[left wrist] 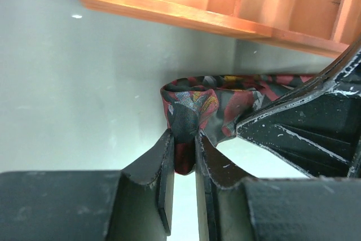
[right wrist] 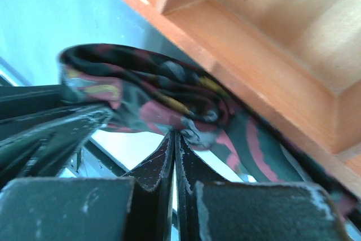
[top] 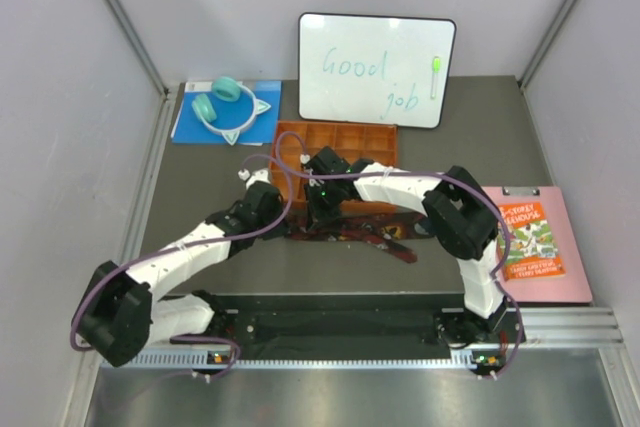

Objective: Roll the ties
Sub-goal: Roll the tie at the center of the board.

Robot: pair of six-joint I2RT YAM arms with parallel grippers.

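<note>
**Tray at centre, tie just before it**

The compartment tray (top: 345,135) sits at the centre. Behind it a whiteboard (top: 375,67) leans on the back wall, with a marker (top: 436,75) at its right side. At the back left, headphones (top: 228,107) lie on a folder (top: 188,125). The tie (top: 385,234) lies just before the tray's near wall. To its right, a book (top: 530,240) rests on a clipboard (top: 570,282).

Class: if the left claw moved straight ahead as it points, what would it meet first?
The left claw pinches the tie, so that comes first; beyond it, probably the orange tray's near wall.
</note>
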